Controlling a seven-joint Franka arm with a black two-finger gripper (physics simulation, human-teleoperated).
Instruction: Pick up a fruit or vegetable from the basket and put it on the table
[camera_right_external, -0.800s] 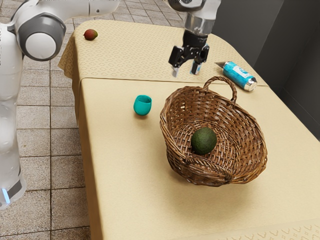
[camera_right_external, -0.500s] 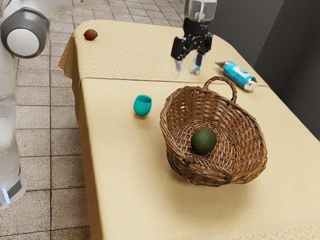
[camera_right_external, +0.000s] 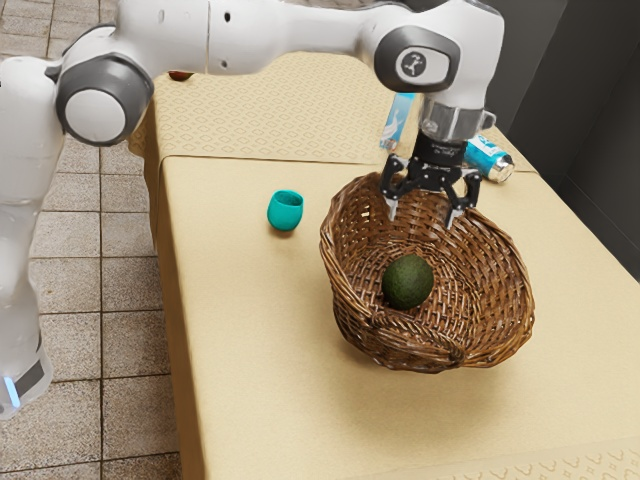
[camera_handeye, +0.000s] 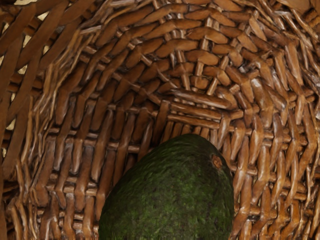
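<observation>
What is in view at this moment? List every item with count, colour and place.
Avocado: one, dark green, inside the basket
Basket: one, brown wicker, on the table
Cup: one, teal, on the table, toward the exterior view's left of the basket
Cylinder: one, blue with silvery end, lying beyond the basket
Flat item: one, blue and white, beyond the basket, kind unclear
Small round thing: one, dark red, at the table's far end, mostly behind the arm
Table: one, yellow-beige cloth, under the basket
Floor: grey-beige tiles, beside the table
Wall or panel: dark grey, at the exterior view's upper right
Arm: one, white and grey, reaching over the table
Gripper: one, black, open above the basket
</observation>
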